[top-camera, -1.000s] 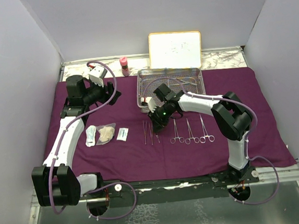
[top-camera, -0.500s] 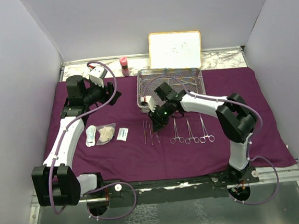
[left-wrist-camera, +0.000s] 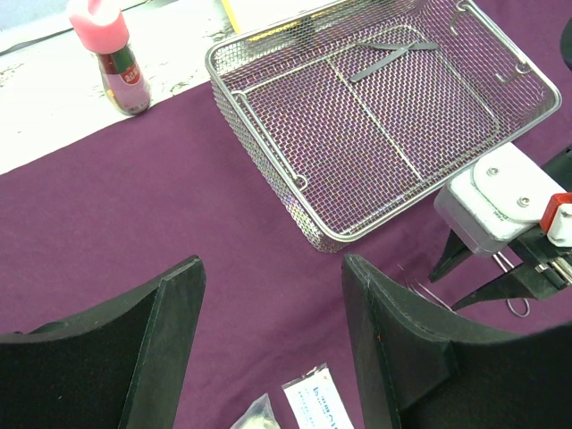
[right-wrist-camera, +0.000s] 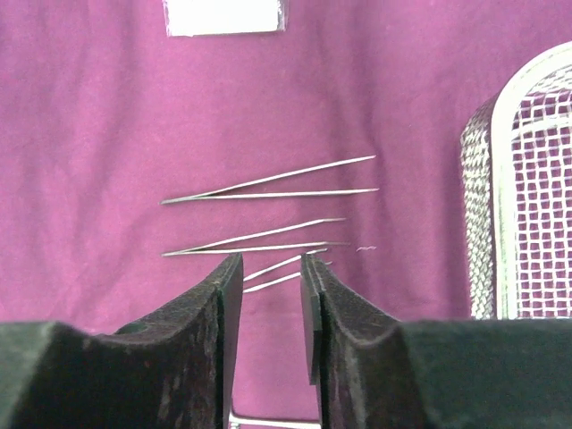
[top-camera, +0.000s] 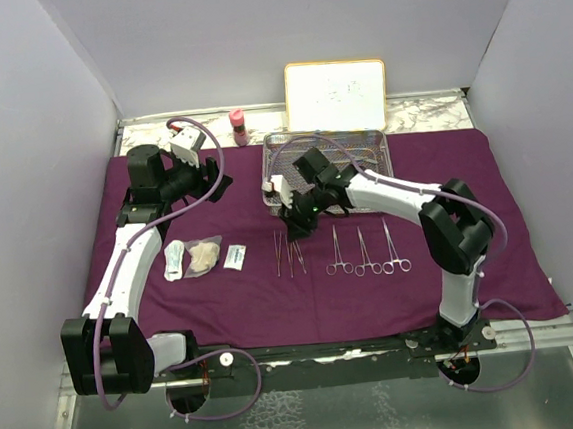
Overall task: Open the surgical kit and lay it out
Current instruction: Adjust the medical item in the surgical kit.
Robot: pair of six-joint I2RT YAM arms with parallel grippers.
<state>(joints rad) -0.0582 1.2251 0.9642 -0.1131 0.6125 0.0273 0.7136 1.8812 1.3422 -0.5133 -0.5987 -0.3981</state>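
Between the narrowly parted fingers (right-wrist-camera: 223, 304) of right gripper (right-wrist-camera: 271, 261), slim steel forceps (right-wrist-camera: 277, 268) is lying loose on dark purple cloth (right-wrist-camera: 107, 134); left gripper (left-wrist-camera: 273, 268) is gaping wide, empty.

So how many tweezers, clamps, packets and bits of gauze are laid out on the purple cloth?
Tweezers: 3
Clamps: 3
Packets: 2
Gauze: 1
Total: 9
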